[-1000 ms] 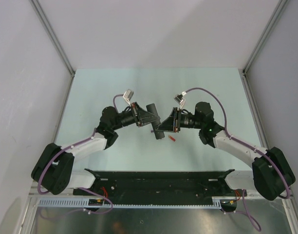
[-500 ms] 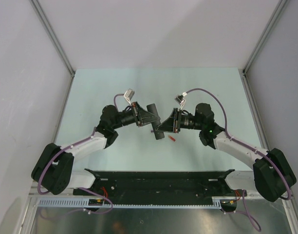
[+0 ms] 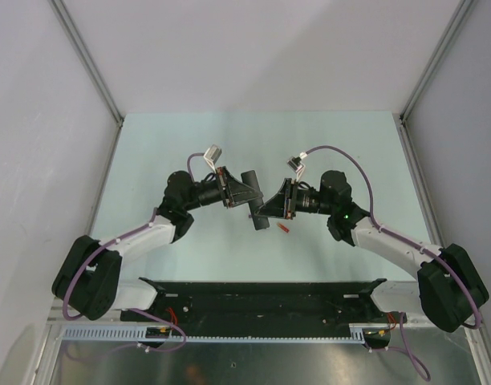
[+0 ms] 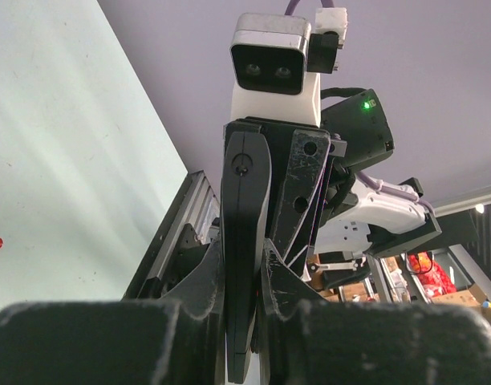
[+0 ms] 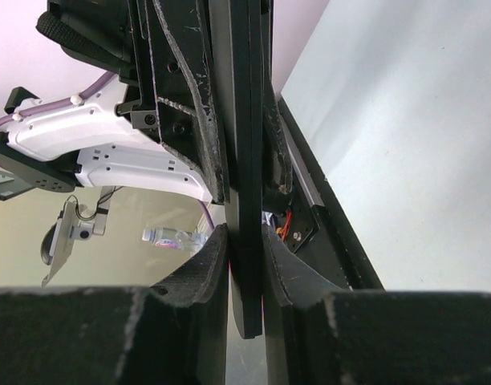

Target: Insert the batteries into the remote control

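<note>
Gripping the remote control (image 4: 244,188), left hand (image 4: 244,263) and right hand (image 5: 245,245).

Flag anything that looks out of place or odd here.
The remote control is held up off the table, pinched edge-on by the jaws of both the left gripper and the right gripper at once. A red battery lies loose on the table near the right gripper, not in the remote. Nothing looks spilled or broken.

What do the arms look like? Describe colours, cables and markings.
The left arm and right arm match: black shoulder and wrist housings, white link shells, a purple cable along each. A green light glows on the right. Black, scuffed jaws; white camera box.
</note>
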Robot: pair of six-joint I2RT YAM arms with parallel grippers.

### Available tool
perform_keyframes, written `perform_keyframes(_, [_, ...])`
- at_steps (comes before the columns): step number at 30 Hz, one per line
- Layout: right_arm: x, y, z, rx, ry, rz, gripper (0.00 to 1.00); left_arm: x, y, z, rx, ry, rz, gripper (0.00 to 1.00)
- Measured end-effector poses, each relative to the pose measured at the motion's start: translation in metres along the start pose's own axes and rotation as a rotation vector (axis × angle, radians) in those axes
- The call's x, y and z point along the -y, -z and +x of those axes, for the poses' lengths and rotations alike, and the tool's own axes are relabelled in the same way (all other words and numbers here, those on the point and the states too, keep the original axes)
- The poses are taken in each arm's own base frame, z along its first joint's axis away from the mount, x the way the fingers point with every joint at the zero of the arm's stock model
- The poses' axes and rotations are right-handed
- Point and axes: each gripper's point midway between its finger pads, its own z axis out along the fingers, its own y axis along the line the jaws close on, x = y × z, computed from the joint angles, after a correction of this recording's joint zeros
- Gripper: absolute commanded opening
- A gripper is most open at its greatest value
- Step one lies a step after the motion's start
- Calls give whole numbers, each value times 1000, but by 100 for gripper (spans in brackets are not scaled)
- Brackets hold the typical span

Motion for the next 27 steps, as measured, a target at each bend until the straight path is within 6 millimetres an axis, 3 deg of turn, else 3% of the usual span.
perform_keyframes(27, [2,-1,-3,23,10,18,22,-3,-2,-3,-31,2,2,0])
